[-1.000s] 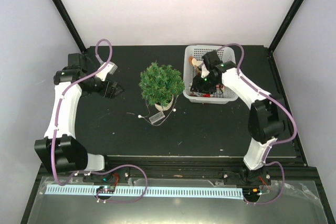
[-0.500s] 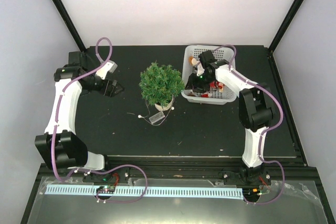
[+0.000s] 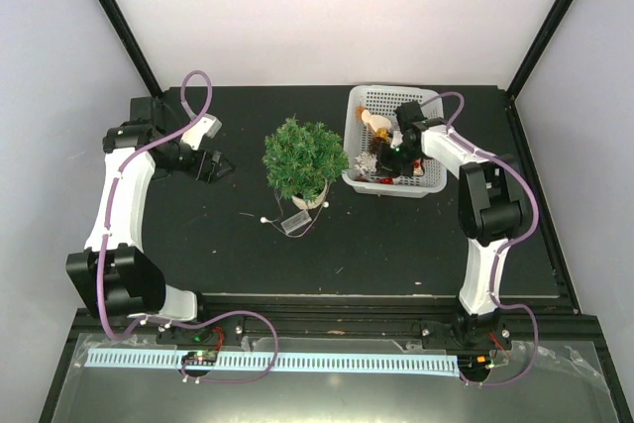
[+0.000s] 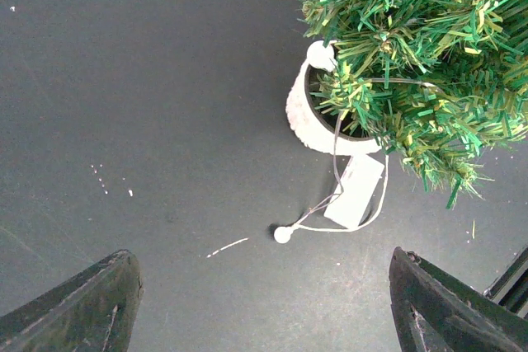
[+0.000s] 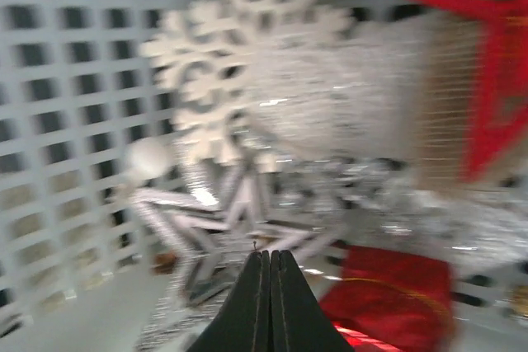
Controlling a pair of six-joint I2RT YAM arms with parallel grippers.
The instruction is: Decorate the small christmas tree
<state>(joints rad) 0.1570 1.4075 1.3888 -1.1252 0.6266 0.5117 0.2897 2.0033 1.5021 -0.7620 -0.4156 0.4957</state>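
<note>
The small christmas tree (image 3: pixel 304 158) stands mid-table on its beige base (image 3: pixel 309 200); the left wrist view shows its branches (image 4: pixel 412 63) and base (image 4: pixel 305 117) at upper right. My left gripper (image 3: pixel 220 167) hovers left of the tree, open and holding nothing (image 4: pixel 261 257). My right gripper (image 3: pixel 394 158) reaches down into the white basket (image 3: pixel 391 92). Its jaws (image 5: pixel 270 255) are pressed together just over a silver glitter star (image 5: pixel 223 212). I see nothing clamped between them. A white snowflake (image 5: pixel 239 55) and a red star (image 5: pixel 462 6) lie beyond.
A white battery box (image 4: pixel 355 191) on a thin cord with a white bead (image 4: pixel 283 234) lies on the black table in front of the tree. The basket's lattice wall (image 5: pixel 58 80) stands left of the right gripper. A red ornament (image 5: pixel 388 294) lies under its tip.
My right gripper has closed from open and shifted right and back inside the basket. The left arm has barely moved.
</note>
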